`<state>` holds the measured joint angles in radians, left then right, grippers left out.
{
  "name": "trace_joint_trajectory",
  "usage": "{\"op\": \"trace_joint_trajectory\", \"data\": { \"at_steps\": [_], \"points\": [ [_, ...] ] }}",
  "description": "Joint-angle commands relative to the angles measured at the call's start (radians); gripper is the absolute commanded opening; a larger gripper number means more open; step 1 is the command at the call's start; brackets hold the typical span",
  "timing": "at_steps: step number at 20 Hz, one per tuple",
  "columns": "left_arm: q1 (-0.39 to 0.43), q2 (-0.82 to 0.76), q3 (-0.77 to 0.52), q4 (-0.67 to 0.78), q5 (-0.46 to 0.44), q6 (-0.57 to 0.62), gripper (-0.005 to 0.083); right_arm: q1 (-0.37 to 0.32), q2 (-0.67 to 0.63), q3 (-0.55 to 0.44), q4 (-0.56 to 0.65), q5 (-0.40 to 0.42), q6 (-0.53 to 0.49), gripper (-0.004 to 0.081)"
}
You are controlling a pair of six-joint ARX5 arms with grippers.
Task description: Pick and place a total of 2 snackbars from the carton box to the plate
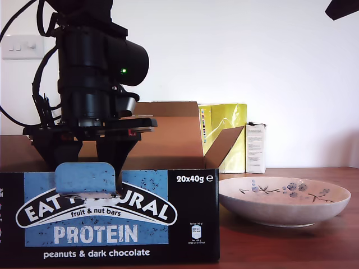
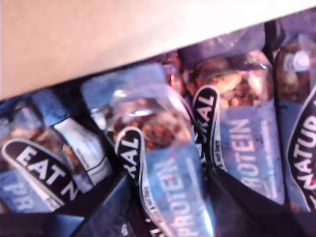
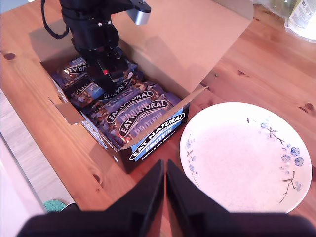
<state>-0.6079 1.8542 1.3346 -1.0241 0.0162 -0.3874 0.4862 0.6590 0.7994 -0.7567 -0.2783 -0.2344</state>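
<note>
Starting at the exterior view's left, you will find my first gripper (image 1: 90, 159) down inside the carton box (image 1: 185, 235), jaws apart and straddling one of the snackbars (image 2: 168, 168), which lie crowded and overlapping there. Treat that bar as light, with a slick, crinkly wrapper over a fairly firm core. I would close across its middle, on the narrow width, not the thin crimped ends, and lift slowly lest a neighbour drag along. My second gripper (image 3: 165, 192) hangs above the table (image 3: 29, 89), jaws together on nothing. Rightmost, the plate (image 1: 283, 210) holds no bar.
</note>
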Motion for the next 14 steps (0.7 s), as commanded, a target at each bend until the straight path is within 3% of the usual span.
{"op": "trace_joint_trajectory", "data": {
  "at_steps": [1, 3, 5, 9, 14],
  "points": [
    [0.004, 0.039, -0.018, -0.014, -0.01, 0.003, 0.0346, 0.005, -0.003, -0.005, 0.004, -0.001, -0.002, -0.0013],
    [0.003, 0.039, -0.018, 0.005, -0.008, 0.007, 0.0206, 0.005, -0.003, -0.005, 0.003, -0.001, -0.002, -0.0013],
    [0.003, 0.039, -0.018, 0.024, 0.006, 0.021, 0.0139, 0.005, -0.003, -0.005, 0.003, -0.001, -0.002, -0.0013],
    [0.003, 0.022, -0.004, 0.019, 0.021, 0.03, 0.0139, 0.005, -0.004, -0.005, 0.005, -0.004, -0.002, -0.0013],
    [0.001, -0.122, -0.002, 0.06, 0.02, 0.053, 0.0139, 0.004, -0.042, -0.005, 0.019, -0.018, -0.002, -0.0013]
  ]
}}
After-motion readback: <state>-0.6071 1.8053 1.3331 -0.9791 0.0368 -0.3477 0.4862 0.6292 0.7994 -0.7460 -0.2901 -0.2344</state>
